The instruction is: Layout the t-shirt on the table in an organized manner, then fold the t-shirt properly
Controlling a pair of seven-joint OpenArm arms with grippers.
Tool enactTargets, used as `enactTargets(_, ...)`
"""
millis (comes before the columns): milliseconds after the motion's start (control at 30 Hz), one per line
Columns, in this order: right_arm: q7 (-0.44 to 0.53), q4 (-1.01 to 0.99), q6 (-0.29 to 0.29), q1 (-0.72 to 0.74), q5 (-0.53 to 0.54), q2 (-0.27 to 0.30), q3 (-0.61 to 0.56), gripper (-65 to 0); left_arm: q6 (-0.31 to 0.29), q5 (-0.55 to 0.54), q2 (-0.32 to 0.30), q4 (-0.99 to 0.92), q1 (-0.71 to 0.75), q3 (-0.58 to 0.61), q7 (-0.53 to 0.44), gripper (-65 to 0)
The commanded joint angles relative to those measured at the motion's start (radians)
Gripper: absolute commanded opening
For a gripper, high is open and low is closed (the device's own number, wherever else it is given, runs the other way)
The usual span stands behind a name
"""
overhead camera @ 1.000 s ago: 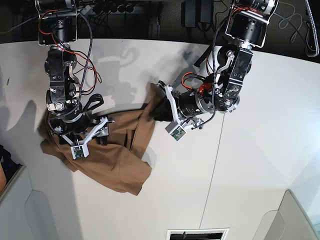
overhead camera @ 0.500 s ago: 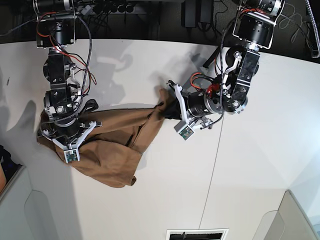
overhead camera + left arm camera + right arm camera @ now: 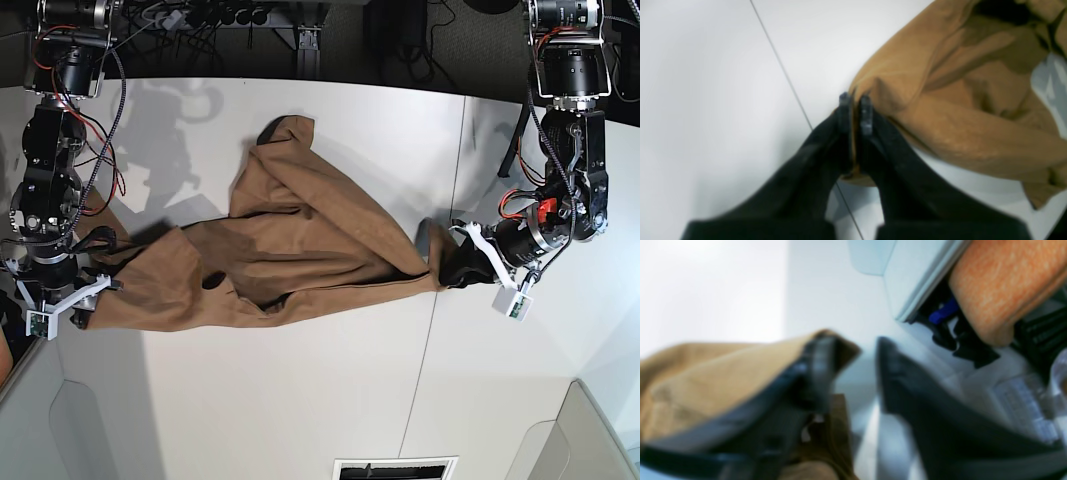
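The t-shirt [image 3: 290, 250] is strung out across the middle of the table [image 3: 330, 400], pulled between the two arms, with one lobe of cloth humped up toward the far edge. The left gripper [image 3: 855, 100] has its fingers pinched almost together with a thin edge of tan fabric caught between them, right beside the dark seam [image 3: 780, 65] in the tabletop. That bite looks very slim, and any harder pull could slide the hem straight out.

Over at the table's other end, the right gripper [image 3: 853, 373] has its fingers clearly apart. Cloth drapes over one finger, nothing is clamped between them, so I'd say that end is only hooked, not held. If the arms go on stretching, that end may simply drop and the shirt will slump back toward the middle.

Also, the body is twisted and doubled over itself, not flat. Tension on it now could tighten the twist rather than spread it. And that right end sits near the table's edge, where loose cloth could slip off.
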Motion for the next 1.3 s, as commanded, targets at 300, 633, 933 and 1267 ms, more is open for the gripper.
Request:
enactTargets(300,-0.036,0.051,0.260,0.012,0.217,-0.039,0.014,-30.5,-0.016,-0.181,-0.028,0.019,-0.019,-0.077,0.017,-30.8)
enactTargets(633,-0.040,0.048,0.453,-0.017,0.176,-0.080,-0.126,-30.5,-0.016,-0.373,-0.015,0.019,0.031,-0.074,0.112,-30.8)
enactTargets(933,-0.016,-0.051,0.251,-0.016,-0.001,-0.030,-0.355,-30.5,-0.016,-0.369,0.071,0.019,0.149,0.024,0.111,-30.8)
enactTargets(1267,0.047,-0.112,0.195,-0.005,-0.076,-0.029,-0.363,-62.0,-0.016,-0.159,0.142,0.019,0.147,0.085,-0.039,-54.6)
